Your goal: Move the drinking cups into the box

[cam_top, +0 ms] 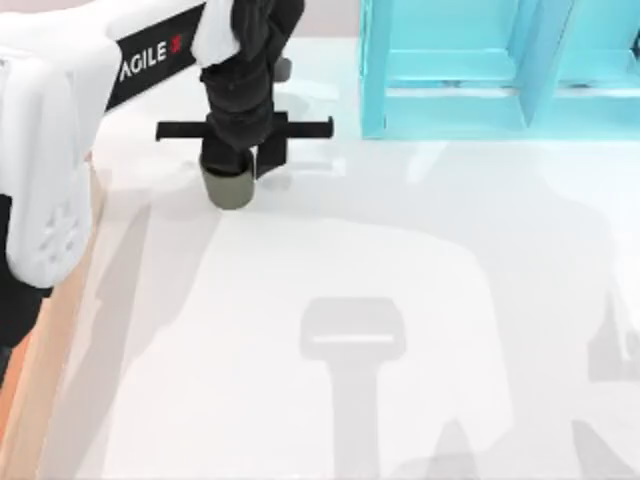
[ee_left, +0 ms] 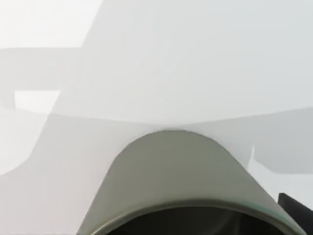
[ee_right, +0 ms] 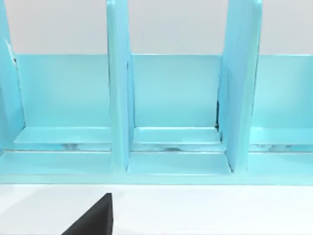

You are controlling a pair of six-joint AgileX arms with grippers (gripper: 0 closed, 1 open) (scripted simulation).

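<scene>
Item: olive-grey cup [cam_top: 229, 187], upright, at the far left part of the white table [cam_top: 400, 300], directly beneath your left gripper [cam_top: 242, 160]. The fingers come down around its rim, and the left wrist view has the cup [ee_left: 181, 171] close under the camera, mouth up; you cannot tell whether the fingers have closed on it. Item: box [cam_top: 30, 400], its orange-brown edge along the table's left side, nearer than the cup, so your carry runs left and toward the near edge. Item: cyan shelf unit [cam_top: 480, 70], far right, not a target. Nearer arm: left, already over the cup. Grip likely still to be confirmed
</scene>
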